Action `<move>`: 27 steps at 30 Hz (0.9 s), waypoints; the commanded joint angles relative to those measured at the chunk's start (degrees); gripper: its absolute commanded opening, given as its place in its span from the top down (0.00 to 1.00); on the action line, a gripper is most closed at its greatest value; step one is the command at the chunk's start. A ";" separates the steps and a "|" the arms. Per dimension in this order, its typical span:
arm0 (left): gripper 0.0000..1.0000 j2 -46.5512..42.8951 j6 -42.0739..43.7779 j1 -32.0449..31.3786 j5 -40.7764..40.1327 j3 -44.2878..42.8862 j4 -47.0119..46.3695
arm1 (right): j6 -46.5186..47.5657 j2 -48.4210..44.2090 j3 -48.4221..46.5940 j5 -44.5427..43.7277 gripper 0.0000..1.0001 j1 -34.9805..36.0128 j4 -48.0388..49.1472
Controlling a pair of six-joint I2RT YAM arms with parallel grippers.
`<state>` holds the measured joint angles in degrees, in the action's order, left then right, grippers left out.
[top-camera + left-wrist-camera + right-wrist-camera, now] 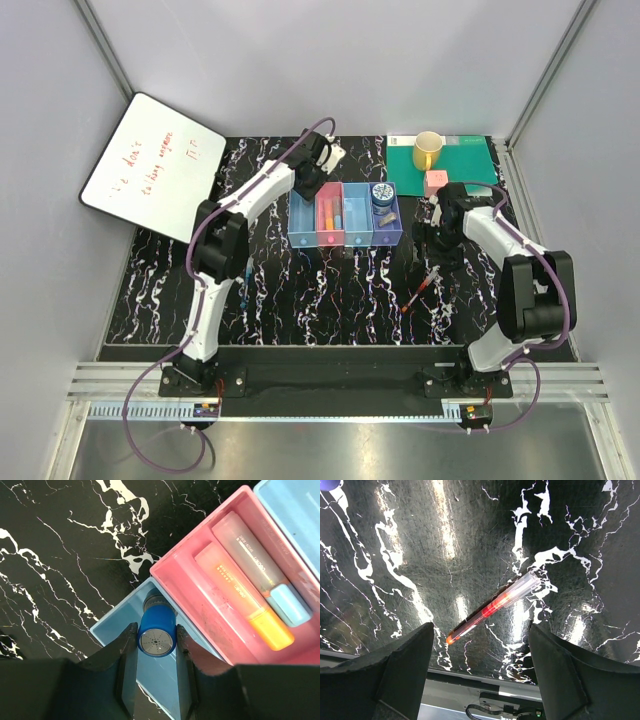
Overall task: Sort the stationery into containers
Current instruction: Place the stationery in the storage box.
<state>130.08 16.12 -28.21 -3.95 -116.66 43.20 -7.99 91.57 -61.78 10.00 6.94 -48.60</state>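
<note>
Now my left gripper [156,662] pinches the bottle [157,632] over the blue tray [111,625]. I'd lower it, then release; my right gripper [487,672] hangs spread.

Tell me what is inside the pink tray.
Two markers lie side by side in the pink tray: an orange-capped marker and a blue-capped marker. The floor beneath them is covered.

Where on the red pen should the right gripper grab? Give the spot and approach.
Mid-barrel, from straight above. The red pen lies flat and diagonal on the table, so turn the open right gripper until its fingers close across the thin barrel, not along it.
</note>
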 commanded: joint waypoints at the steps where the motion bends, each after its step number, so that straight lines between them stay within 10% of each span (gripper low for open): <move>1: 0.78 0.17 1.20 -0.18 -1.86 -2.96 -2.33 | -1.24 0.71 -0.36 -0.51 0.17 -0.26 1.40; 27: 0.48 -3.77 1.55 0.70 -0.54 -1.90 -3.47 | -3.26 5.55 -1.50 -4.11 0.24 -0.35 1.40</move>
<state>130.28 17.76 -27.75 -4.82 -116.68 41.87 -9.93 96.73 -61.84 6.92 6.94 -47.62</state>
